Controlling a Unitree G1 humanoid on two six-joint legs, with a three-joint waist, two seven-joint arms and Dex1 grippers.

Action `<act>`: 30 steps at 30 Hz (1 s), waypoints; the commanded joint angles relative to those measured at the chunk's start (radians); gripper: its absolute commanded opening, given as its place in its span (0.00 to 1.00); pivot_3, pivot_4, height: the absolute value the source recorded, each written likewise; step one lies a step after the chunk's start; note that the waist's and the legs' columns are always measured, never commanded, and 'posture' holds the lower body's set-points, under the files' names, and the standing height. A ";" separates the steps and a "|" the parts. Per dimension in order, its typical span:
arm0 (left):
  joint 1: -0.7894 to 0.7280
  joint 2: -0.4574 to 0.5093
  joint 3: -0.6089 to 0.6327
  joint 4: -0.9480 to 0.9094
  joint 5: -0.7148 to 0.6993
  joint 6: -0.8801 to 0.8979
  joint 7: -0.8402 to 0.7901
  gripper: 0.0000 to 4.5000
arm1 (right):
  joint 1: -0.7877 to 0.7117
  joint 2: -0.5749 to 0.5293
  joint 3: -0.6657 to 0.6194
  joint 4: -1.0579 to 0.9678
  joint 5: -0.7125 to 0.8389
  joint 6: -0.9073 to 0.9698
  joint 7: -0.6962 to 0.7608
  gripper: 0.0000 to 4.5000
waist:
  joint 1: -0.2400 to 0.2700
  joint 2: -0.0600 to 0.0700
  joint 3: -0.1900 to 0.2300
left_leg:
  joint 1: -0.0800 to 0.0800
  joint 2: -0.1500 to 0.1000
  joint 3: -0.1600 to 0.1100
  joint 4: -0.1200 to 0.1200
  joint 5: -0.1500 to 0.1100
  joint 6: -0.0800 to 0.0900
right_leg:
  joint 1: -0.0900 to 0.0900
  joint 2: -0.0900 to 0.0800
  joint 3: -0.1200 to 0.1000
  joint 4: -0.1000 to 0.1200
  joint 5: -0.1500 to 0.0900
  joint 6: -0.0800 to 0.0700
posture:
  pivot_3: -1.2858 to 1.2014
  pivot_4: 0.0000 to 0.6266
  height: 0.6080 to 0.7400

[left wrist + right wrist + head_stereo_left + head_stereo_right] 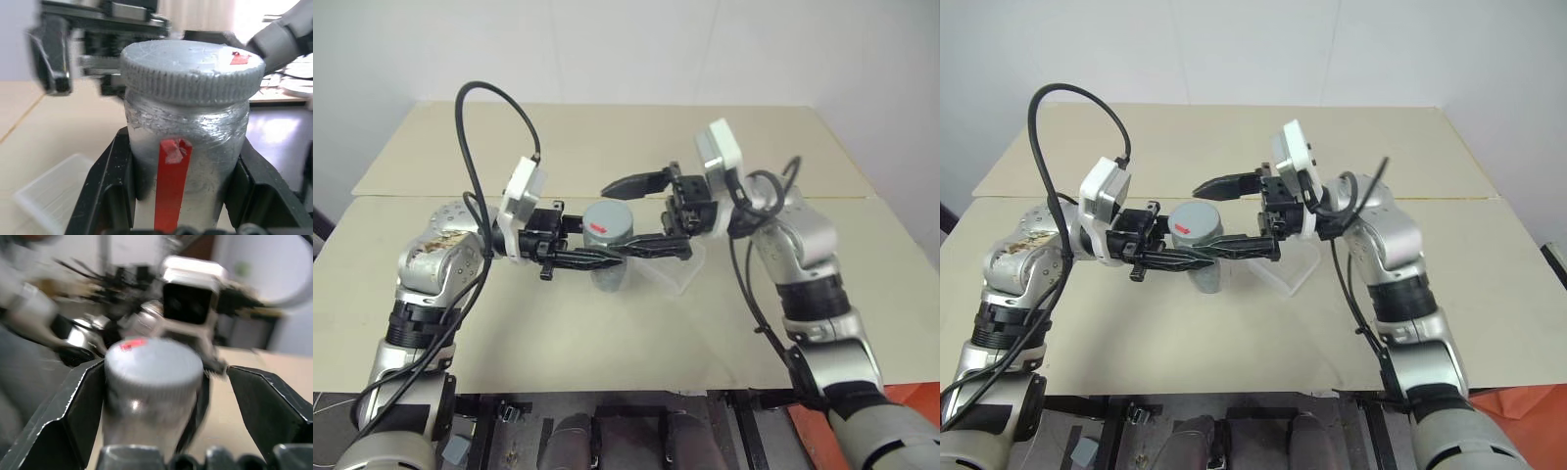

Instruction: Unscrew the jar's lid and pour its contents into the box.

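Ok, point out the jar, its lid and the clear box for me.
jar (195, 147), left wrist view, on its silvery side wall beside the red strip.
lid (1197, 219), right eye view, on its flat grey top.
box (677, 277), left eye view, on its clear near wall.

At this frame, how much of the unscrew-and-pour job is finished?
Done: the left pincer has the jar lifted and clamped upright. In hand: the right pincer stands open around the lid, which is still seated. Left: taking the lid off and pouring into the box.
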 commanded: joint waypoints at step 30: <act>-0.003 -0.018 0.033 0.028 0.022 -0.075 0.049 0.43 | -0.010 -0.009 -0.013 -0.163 -0.094 0.216 -0.469 0.99 | -0.003 0.000 0.000 | -0.002 -0.001 0.001 0.000 0.000 0.001 | -0.004 0.002 0.002 0.001 0.000 -0.001 | 0.52 0.24 1.00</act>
